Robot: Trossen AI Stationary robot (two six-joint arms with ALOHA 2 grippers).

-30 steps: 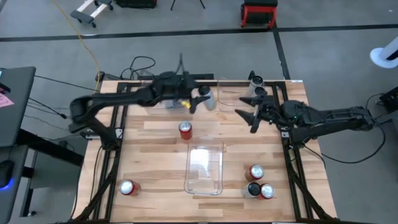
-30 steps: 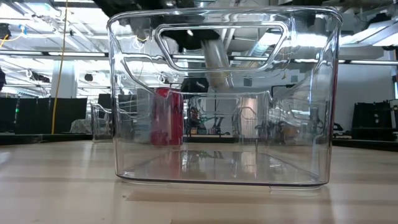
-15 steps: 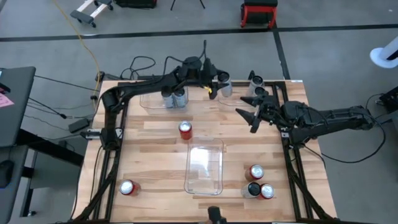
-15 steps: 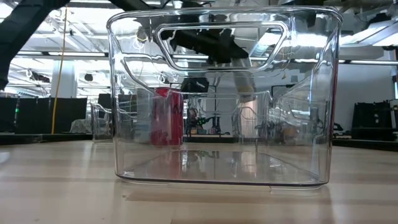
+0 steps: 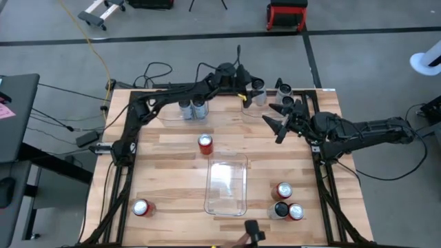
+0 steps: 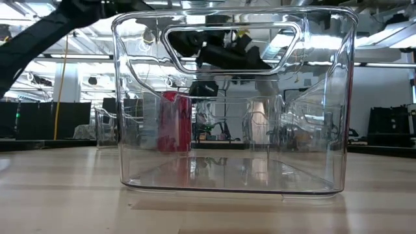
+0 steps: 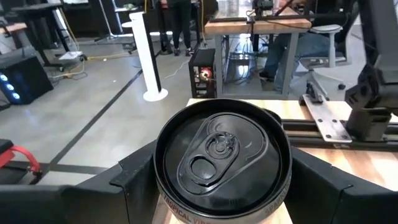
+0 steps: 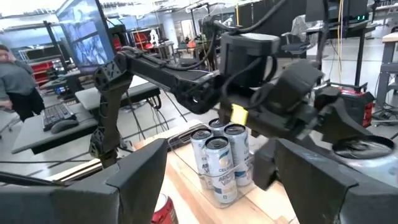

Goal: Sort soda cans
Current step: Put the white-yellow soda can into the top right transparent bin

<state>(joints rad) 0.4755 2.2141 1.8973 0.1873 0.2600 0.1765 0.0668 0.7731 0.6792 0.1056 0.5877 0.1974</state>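
My left gripper (image 5: 252,93) reaches along the table's far edge and is shut on a grey soda can with a dark top (image 7: 221,158). It hangs over the clear far-right bin (image 5: 247,109). My right gripper (image 5: 273,127) is open, just right of that bin, touching nothing. Four silver cans (image 5: 192,108) stand in the far-left bin. A red can (image 5: 205,143) stands mid-table and another (image 5: 141,208) near the left front corner. Three cans (image 5: 286,203) cluster at the right front. Two silver-topped cans stand at the far right. My left gripper pinches the can's wall just under the rim (image 7: 163,186) between its two fingers (image 7: 127,186), one on each opposite side. The fingers come from the table's left, slanting down. The can stays upright with its top facing the wrist camera, held up off the table.
A long clear bin (image 5: 227,187) lies in the table's middle front and fills the low view (image 6: 234,97), with the red can (image 6: 175,120) showing through it. Bare wood lies left of that bin. In the right wrist view a person (image 8: 18,81) stands beyond the table.
My left gripper has carried the grey can along the far edge toward the table's right, from beside the far-left bin to above the far-right bin, close to my right gripper. It has stayed shut on the can, which has remained upright.
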